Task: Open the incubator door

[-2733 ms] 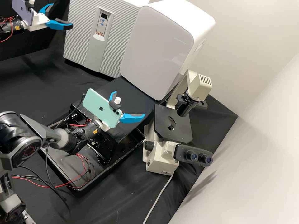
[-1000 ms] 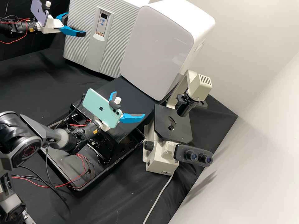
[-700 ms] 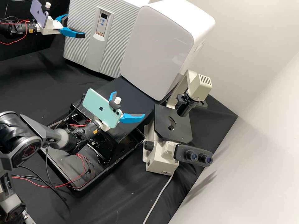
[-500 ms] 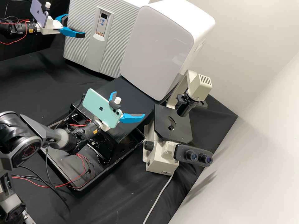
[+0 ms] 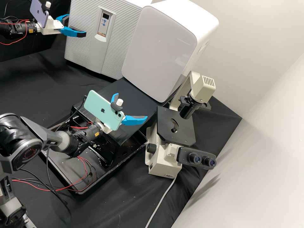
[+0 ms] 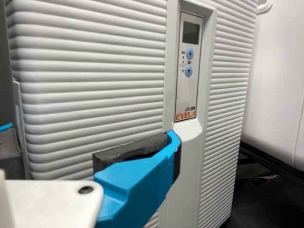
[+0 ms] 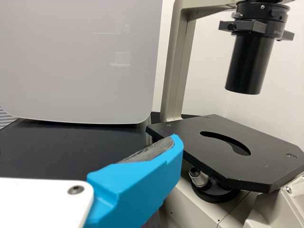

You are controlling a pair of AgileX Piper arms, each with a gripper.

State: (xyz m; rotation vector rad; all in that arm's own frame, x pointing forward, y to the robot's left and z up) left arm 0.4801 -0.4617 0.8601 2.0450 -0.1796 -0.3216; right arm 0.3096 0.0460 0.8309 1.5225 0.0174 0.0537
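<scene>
- Upper left of the high view: the left gripper [image 5: 76, 27] has come rightward to the incubator [image 5: 117, 38], then barely shifted. Its jaws are apart, probably lining up on the door edge, with the grip still to come.
- Top, left of centre: the door [image 5: 79, 50] looks closed.
- The left wrist view adds a pale strip [image 6: 18, 118] along the incubator's side, between the jaws; contact, I cannot tell.
- Centre: the right gripper [image 5: 132, 105] hasn't moved, jaws apart; its wrist view adds detail of the stage [image 7: 190, 137].

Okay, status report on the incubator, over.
Left hand open at incubator door. Door shut. Right hand open near microscope. Possible obstacle: white cabinet close alongside.
</scene>
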